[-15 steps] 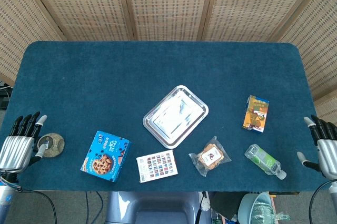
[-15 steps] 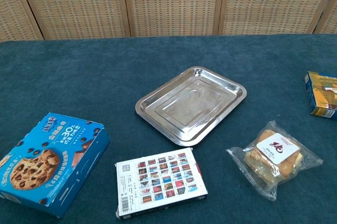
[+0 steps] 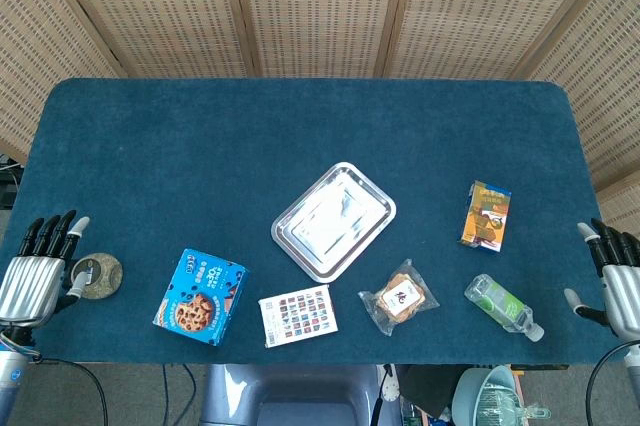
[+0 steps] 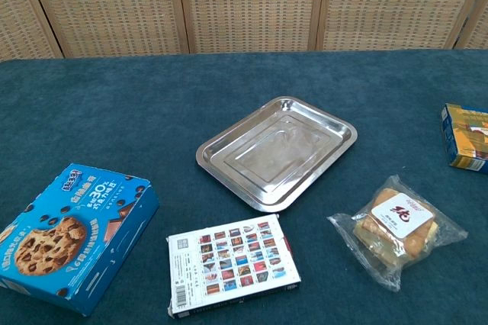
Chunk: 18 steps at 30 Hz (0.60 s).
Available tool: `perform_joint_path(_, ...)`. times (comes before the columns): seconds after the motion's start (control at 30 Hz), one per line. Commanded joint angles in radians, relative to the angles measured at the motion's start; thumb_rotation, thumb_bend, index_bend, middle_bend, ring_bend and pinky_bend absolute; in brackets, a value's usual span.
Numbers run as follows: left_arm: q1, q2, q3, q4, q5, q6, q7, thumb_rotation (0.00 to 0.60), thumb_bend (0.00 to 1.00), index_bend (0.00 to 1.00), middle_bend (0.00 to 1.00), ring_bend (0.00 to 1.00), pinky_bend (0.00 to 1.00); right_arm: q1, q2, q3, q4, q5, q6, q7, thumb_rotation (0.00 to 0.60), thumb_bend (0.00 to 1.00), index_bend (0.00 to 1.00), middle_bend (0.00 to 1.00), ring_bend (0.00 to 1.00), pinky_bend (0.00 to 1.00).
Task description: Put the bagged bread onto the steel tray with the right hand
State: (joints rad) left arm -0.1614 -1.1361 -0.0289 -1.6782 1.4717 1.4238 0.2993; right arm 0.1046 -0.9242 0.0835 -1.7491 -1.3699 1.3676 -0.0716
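My right hand (image 3: 618,281) sat off the desk (image 3: 200,146), fingers spread, empty; left hand (image 3: 35,271) likewise; bread (image 4: 396,226) lay beside the tray (image 4: 278,153), within my reach.

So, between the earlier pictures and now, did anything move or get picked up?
Nothing has visibly changed. The bagged bread still lies on the table beside the steel tray, untouched, and the left hand and right hand remain at the table's edges, holding nothing.
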Motion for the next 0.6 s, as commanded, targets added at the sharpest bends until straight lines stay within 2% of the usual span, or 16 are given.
perform_joint_path(0.03,0.001,0.001,0.0,0.0,-0.002,-0.001,-0.001,0.6,0.42,0.0,0.0,0.0,0.0,0.0,-0.001,-0.004,0.002,0.002,-0.009,0.006,0.6,0.31,0.0,0.0,0.0,0.0)
perform_joint_path(0.4,0.009,0.01,-0.003,0.003,-0.012,0.006,-0.023,0.6,0.42,0.0,0.0,0.0,0.0,0.035,-0.018,-0.004,-0.008,-0.007,-0.046,-0.064,0.6,0.31,0.0,0.0,0.0,0.0)
perform_joint_path(0.6,0.004,0.006,-0.005,0.002,-0.02,-0.004,-0.009,0.6,0.42,0.0,0.0,0.0,0.0,0.066,0.02,-0.018,-0.029,-0.038,-0.098,-0.088,0.6,0.31,0.0,0.0,0.0,0.0)
